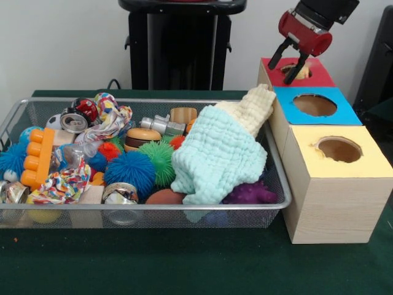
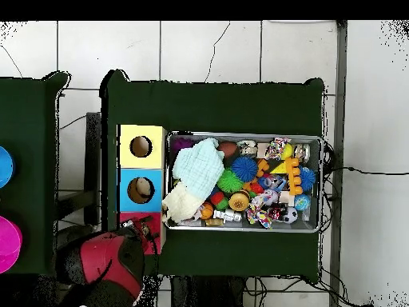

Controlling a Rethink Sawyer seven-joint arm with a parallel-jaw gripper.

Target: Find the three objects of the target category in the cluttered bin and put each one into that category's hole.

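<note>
The bin (image 1: 153, 208) is a wide silver wire-mesh basket full of toys, and it also shows in the overhead view (image 2: 244, 134). Right of it stand three wooden boxes, each with a round hole in its top: red top (image 1: 319, 75), blue top (image 1: 344, 112), yellow top (image 1: 371, 161). My gripper (image 1: 287, 66) hangs just above the red box's hole with its fingers spread and nothing clearly between them. In the overhead view the gripper (image 2: 140, 232) covers part of the red box. A tan thing lies inside the blue box's hole (image 2: 141, 189).
A mint cloth (image 1: 215, 153) and a cream cloth (image 1: 255, 104) drape over the bin's right end. The bin also holds spiky balls in blue (image 1: 129, 171) and green (image 1: 161, 158), an orange block (image 1: 38, 157), cans and crumpled colourful wrappers. A black pedestal (image 1: 178, 43) stands behind.
</note>
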